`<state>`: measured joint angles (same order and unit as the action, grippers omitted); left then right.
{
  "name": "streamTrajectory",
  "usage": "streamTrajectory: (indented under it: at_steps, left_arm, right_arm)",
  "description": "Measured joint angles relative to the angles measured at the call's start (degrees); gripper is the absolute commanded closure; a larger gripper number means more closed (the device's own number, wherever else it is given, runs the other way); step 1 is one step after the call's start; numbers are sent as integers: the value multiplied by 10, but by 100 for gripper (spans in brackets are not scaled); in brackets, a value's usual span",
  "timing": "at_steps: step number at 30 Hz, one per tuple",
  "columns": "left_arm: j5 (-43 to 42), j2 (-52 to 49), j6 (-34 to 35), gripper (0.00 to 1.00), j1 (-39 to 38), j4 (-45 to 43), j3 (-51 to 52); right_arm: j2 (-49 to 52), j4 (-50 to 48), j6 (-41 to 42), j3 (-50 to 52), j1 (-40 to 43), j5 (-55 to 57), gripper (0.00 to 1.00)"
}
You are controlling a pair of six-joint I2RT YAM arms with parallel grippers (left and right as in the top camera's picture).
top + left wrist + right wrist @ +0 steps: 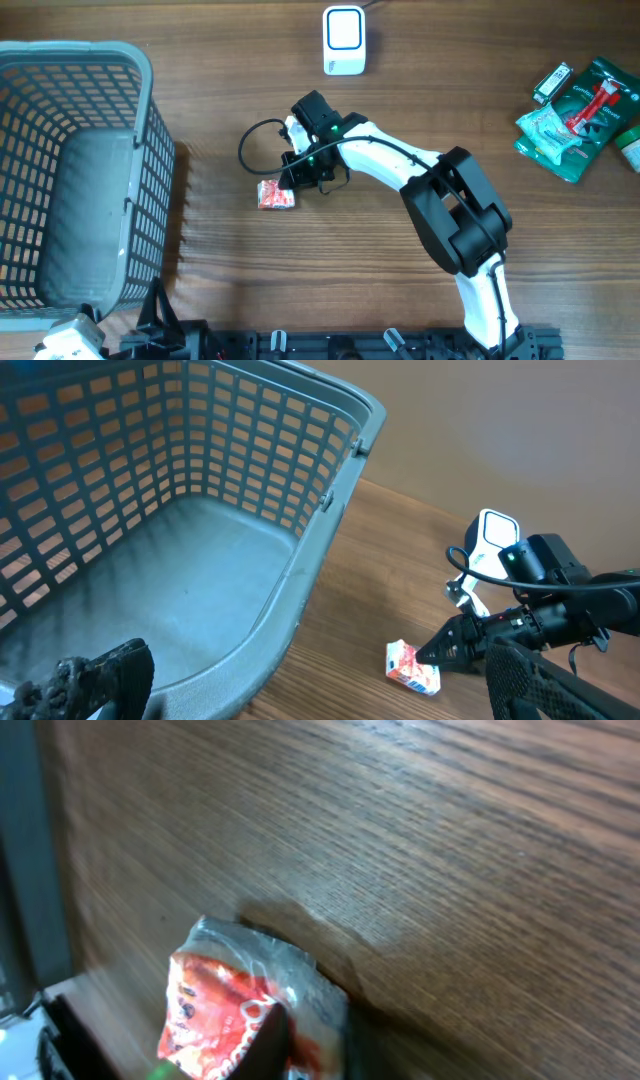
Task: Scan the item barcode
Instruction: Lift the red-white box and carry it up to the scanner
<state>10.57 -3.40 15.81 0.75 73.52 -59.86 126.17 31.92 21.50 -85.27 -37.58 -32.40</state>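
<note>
The item is a small red and white packet (275, 194) near the table's middle, also in the left wrist view (411, 666) and the right wrist view (220, 1005). My right gripper (293, 184) is shut on the packet's right edge, a dark finger (270, 1038) pressed across its wrapper. The packet rests low on the wood. A white scanner (344, 40) stands at the far edge, beyond the right arm, and shows behind it from the left wrist (497, 538). My left gripper (320, 695) hangs open over the basket's near corner, nothing between its fingers.
A large grey plastic basket (140, 160) fills the left side, its rim (340, 490) close to the packet. Green and white packaged goods (578, 112) lie at the far right. The right arm's black cable loops beside its wrist (250, 145).
</note>
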Motion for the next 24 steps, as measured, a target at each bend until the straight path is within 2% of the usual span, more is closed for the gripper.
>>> streamTrajectory:
  at_steps: [5, 6, 9, 12, 14, 19, 24]
  left_arm:
    - [0, 0, 0, 0, 0, 0, 0]
    - [0, 0, 0, 0, 0, 0, 0]
    - [0, 0, 0, 0, 0, 0, 0]
    - [0, 0, 0, 0, -1, 0, 0]
    - [0, 0, 0, 0, -1, 0, 0]
    - [0, 0, 0, 0, -1, 0, 0]
    - [0, 0, 0, 0, -1, 0, 0]
  right_arm:
    - [2, 54, 43, -4, 29, -29, 96]
    - [2, 110, 84, -7, 54, -46, 96]
    - [-2, 280, 113, -13, 155, -125, 96]
    - [-12, 491, 106, -9, 275, -205, 96]
    - [-15, 573, 81, -8, 330, -222, 96]
    - [-21, 602, 8, -6, 383, -224, 96]
    - [-22, 603, -85, -6, 389, -148, 96]
